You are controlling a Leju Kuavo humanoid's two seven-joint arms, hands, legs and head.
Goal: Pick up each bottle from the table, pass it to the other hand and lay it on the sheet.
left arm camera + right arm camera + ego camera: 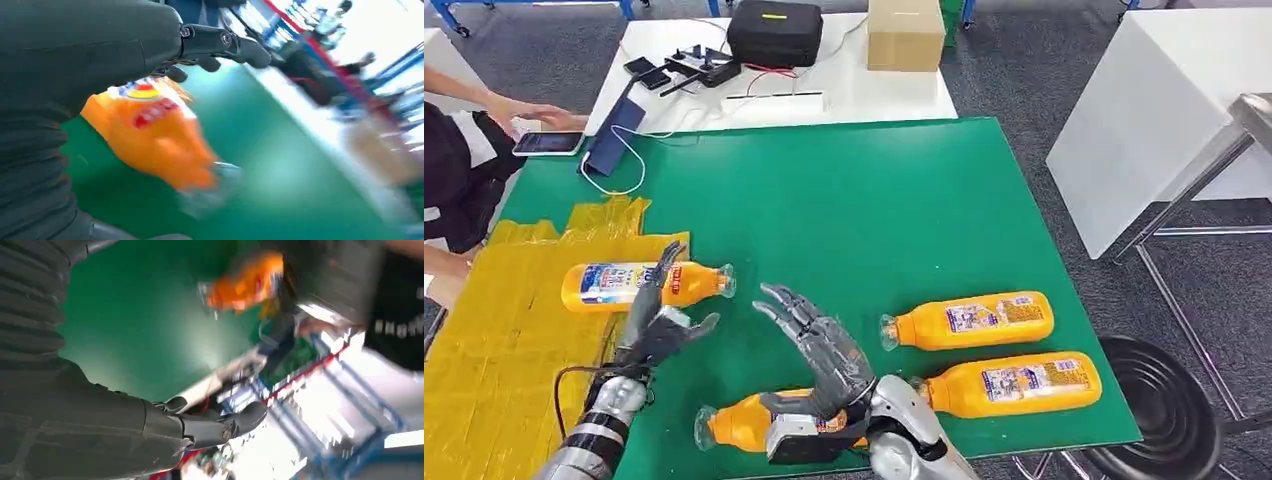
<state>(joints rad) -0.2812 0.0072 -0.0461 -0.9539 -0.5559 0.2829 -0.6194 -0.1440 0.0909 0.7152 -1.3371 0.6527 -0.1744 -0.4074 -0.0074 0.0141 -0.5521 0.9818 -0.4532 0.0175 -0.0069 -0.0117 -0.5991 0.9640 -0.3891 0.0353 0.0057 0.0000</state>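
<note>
The left hand (659,318) hangs just beside the bottle on the sheet (639,284), its fingers spread and holding nothing. This bottle lies on its side at the edge of the yellow sheet (494,330), with its neck over the green tabletop (864,210), so I judge it is already delivered. The right hand (819,345) is also open and empty, raised above the near bottle (734,425), which lies under the wrist at the front edge. Probably this one is next, because it is closest. Two more bottles (974,320) lie side by side to the right, necks pointing towards the sheet. A person's hand (534,115) rests near a phone (549,143) at the far corner.
</note>
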